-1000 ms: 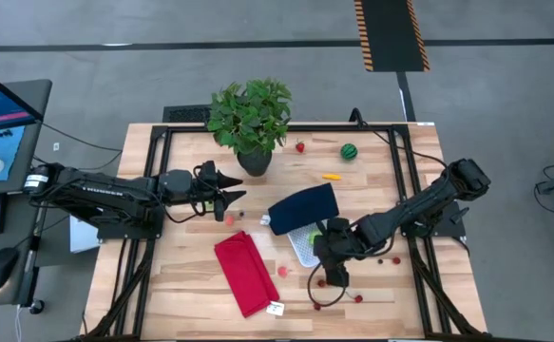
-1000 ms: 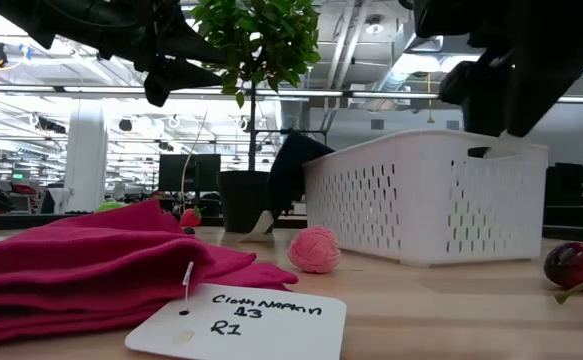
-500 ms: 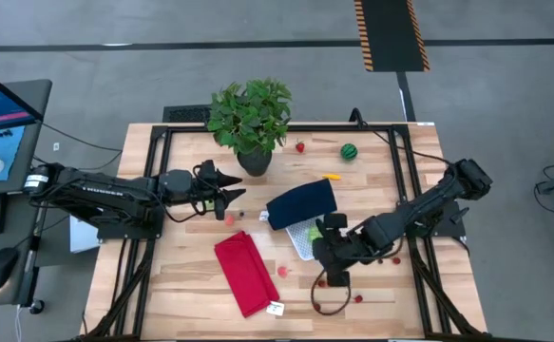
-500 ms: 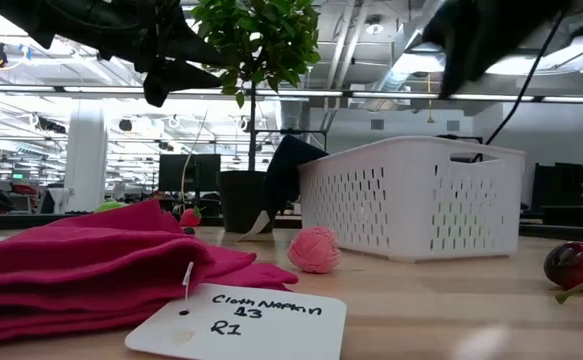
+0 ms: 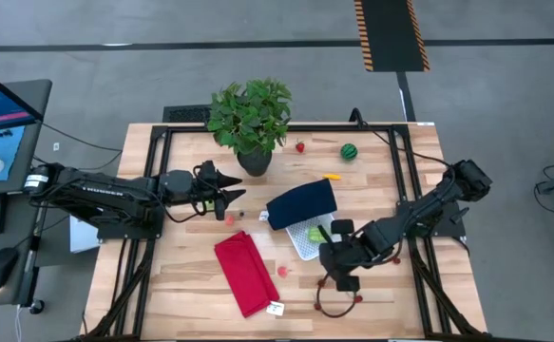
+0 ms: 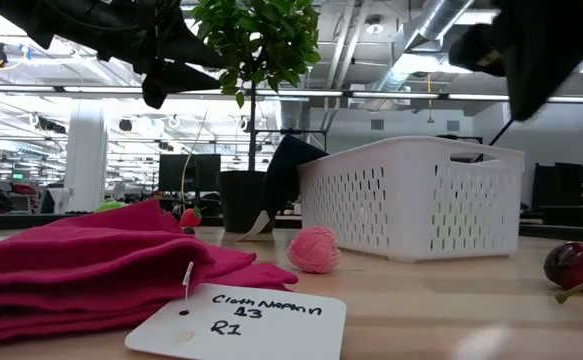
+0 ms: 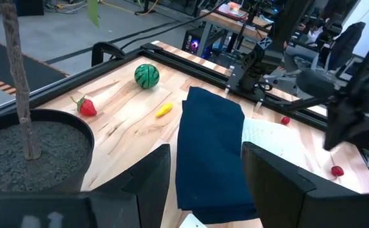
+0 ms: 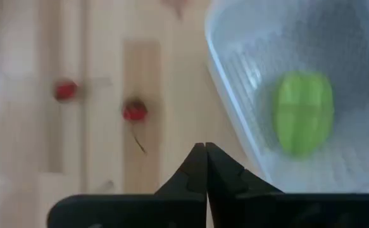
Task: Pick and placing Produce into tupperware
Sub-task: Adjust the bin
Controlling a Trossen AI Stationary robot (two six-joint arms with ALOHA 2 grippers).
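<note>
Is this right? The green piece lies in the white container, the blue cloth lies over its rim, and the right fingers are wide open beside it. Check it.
One thing is wrong: the right gripper has its fingers shut, tips touching, as the right wrist view shows. The rest stands: the green piece lies in the white container, and in the high view the blue cloth lies over its rim.

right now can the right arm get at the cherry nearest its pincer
Probably yes. The right pincer is shut and empty, just beside the tub, and the cherry lies on bare wood right ahead with nothing between them. It would need to open first.
</note>
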